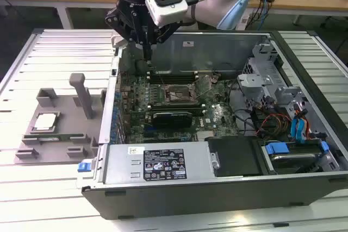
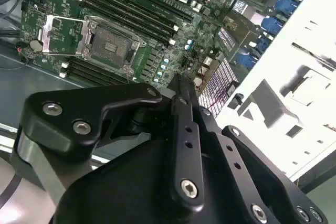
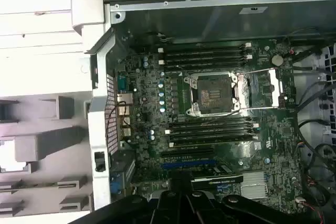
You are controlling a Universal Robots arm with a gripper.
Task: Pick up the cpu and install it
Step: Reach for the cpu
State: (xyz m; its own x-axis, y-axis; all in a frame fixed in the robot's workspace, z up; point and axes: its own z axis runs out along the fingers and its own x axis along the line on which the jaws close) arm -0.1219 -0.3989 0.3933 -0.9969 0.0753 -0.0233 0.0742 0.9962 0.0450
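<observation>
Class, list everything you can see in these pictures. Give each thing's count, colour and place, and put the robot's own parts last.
table: one, white, slatted, under everything
computer case: one, black and grey, open, on the table
motherboard: one, green, inside the case
socket: one, silver frame, open and empty, on the motherboard
card: one, black, on the motherboard
holder: one, grey, at the exterior view's left of the case
cpu: one, silver-grey, in the holder
memory stick: one, green, in the holder beside the cpu
arm: one, pale blue-grey, behind the case
tool: one, black, above the motherboard, apart from the cpu
</observation>
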